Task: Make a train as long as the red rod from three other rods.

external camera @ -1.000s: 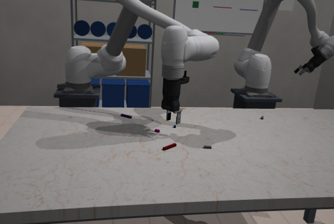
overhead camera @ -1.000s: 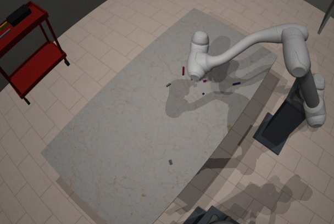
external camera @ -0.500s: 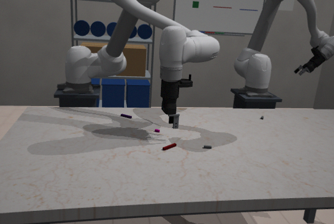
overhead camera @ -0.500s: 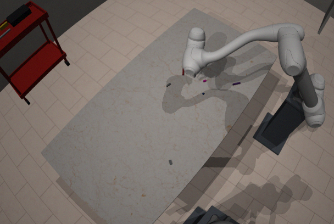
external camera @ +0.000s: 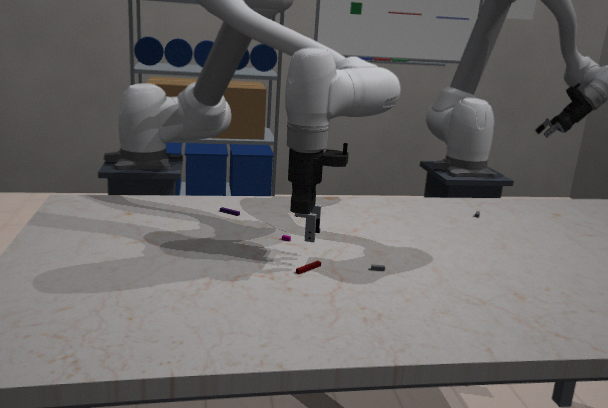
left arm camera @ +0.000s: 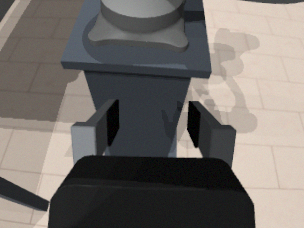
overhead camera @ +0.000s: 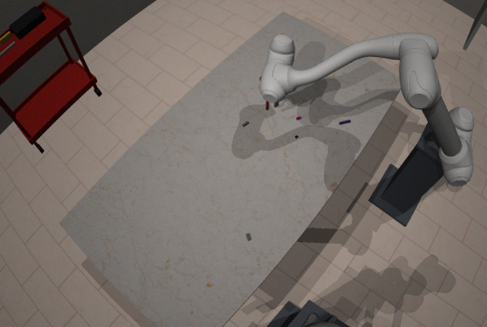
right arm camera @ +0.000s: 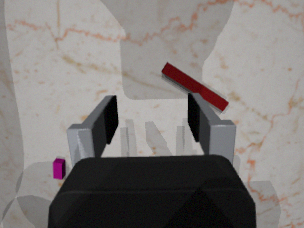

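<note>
Red rod [overhead camera: 267, 105] [external camera: 308, 267] [right arm camera: 195, 86] — below right hand [overhead camera: 276, 103] [external camera: 314, 235] [right arm camera: 153, 120], apart

Red rod [overhead camera: 267, 105] [external camera: 308, 267] [right arm camera: 195, 87] flat on the table [overhead camera: 160, 186] [external camera: 300, 322] [right arm camera: 30, 75], apart from the others.

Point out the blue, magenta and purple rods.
Blue rod [overhead camera: 296, 136]: top view, middle of its body.
Magenta rod [overhead camera: 299, 118] [external camera: 286, 238] [right arm camera: 59, 169]: top, exterior and right wrist views, middle of its body.
Purple rod [overhead camera: 344, 122] [external camera: 230, 211]: top and exterior views, middle of its length.
</note>
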Controlling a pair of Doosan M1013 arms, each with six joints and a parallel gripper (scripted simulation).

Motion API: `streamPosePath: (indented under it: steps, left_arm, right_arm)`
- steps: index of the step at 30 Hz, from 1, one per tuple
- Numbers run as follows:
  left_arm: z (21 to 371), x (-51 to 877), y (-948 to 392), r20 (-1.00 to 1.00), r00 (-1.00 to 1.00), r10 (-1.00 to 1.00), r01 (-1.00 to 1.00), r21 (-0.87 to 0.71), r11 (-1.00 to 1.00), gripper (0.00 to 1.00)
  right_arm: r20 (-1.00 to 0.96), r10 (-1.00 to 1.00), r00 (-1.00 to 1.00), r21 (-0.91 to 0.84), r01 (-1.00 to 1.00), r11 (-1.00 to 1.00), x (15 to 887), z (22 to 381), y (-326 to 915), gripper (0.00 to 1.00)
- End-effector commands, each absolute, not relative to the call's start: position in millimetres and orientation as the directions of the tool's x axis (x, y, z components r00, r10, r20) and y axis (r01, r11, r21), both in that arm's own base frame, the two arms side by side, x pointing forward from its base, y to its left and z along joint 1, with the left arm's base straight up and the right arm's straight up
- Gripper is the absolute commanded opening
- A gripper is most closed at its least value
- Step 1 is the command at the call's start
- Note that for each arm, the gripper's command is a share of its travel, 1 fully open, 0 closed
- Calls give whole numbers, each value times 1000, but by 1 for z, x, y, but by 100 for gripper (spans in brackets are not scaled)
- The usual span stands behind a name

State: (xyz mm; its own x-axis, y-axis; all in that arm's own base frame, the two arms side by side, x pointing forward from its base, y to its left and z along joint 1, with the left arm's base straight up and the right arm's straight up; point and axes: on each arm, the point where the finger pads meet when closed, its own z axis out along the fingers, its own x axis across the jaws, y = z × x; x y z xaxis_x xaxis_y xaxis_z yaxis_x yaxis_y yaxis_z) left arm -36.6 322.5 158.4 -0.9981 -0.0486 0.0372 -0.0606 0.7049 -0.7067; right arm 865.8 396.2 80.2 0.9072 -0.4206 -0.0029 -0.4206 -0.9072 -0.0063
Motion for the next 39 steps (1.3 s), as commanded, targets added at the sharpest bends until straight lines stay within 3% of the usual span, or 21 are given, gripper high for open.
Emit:
streamPosePath:
  steps: [1,9,39]
  left_arm:
    - [159,-37,323,38,-998,-48,-61,-706,705,100]
    - [159,-37,323,38,-998,-48,-61,-706,705,100]
    - [159,-37,323,38,-998,-48,-61,-706,705,100]
  right_arm:
    - [1,-566,824,-2,-566,-824,880,82,389,100]
    - [0,-732,681,-2,-732,-681,897,81,378,100]
    - [0,-736,677,-2,-736,-677,898,81,377,100]
